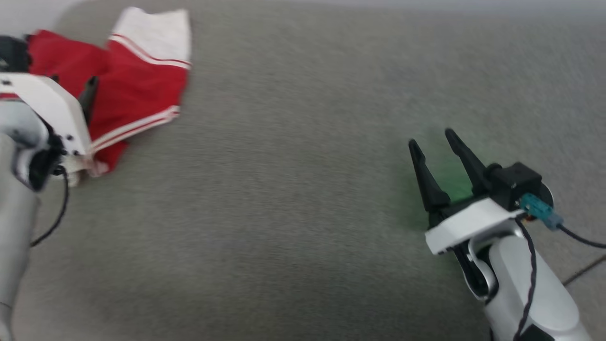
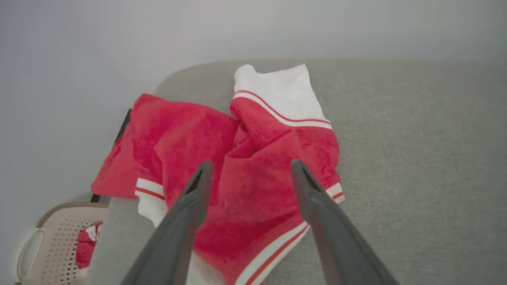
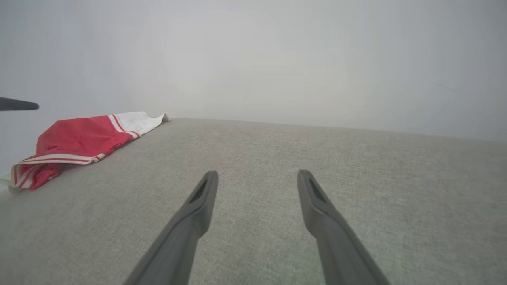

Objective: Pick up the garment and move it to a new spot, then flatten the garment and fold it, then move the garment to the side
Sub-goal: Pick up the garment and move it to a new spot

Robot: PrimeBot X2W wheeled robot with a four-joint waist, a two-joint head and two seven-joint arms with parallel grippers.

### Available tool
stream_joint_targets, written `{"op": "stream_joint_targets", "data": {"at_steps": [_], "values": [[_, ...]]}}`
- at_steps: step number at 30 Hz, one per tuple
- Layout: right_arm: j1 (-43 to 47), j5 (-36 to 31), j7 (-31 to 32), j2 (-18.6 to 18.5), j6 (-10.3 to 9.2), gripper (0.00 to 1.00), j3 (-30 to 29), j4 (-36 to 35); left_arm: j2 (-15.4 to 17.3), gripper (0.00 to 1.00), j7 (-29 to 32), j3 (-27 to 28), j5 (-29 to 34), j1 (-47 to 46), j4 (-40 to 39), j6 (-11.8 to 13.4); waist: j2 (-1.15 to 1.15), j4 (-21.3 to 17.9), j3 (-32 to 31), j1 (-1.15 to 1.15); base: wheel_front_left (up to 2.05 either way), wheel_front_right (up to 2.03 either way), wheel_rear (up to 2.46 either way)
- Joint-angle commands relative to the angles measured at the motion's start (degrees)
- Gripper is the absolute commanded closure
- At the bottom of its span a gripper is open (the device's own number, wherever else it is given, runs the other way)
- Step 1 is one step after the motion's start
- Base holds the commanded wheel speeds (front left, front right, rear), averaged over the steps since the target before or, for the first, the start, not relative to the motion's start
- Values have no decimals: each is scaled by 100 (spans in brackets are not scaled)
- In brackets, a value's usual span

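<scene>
Left wrist view looks down on the garment point(image 2: 245, 134), a crumpled pair of red shorts with a white panel and striped trim. It lies by the rounded corner of the grey fabric surface point(image 2: 416, 158), and its 9 o'clock part reaches past the surface's edge. The left gripper point(image 2: 251, 166) hangs over the red cloth with its two dark fingers spread wide and nothing between them; whether the tips touch the fabric cannot be told. At 7 o'clock in that view, below the surface edge, stands a pale perforated basket point(image 2: 55, 237) with a scrap of red-and-white cloth point(image 2: 85, 247) in it. In the blurred head view the shorts sit at 10 o'clock, partly behind the left arm's white wrist housing. The right gripper point(image 1: 431, 137) is at 4 o'clock, well apart from the shorts, with bare grey surface between. Its fingers are also released and empty, pointing toward 11 o'clock, and a faint green glow point(image 1: 450, 182) lies on the surface between them. From the right wrist view the shorts lie at 9 o'clock near the far edge, white panel farthest from the camera.
</scene>
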Motion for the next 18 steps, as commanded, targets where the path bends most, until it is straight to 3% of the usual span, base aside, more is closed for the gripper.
{"op": "stream_joint_targets", "data": {"at_steps": [1, 6, 10, 18], "values": [[-126, -22, -30, 24, 0, 0, 11, -78, 36, 0, 266, -114, -203, -100, 34, 15, 0, -476, 454, 0, 0, 0, 0], [-361, -54, -30, 49, 0, 0, 168, -298, 540, 0, 1175, -255, -916, -380, 362, 15, 0, -842, 815, 0, 0, 0, 0], [-468, -93, -30, 68, 0, 0, 255, -478, 771, 0, 1542, -268, -1186, -491, 764, 14, 0, -1055, 1076, 0, 0, 0, 0], [-570, -191, -30, 25, 0, 0, 496, -784, 754, 0, 2066, -500, -1440, -264, 1258, 15, 0, -1235, 1233, 0, 0, 0, 0]]}}
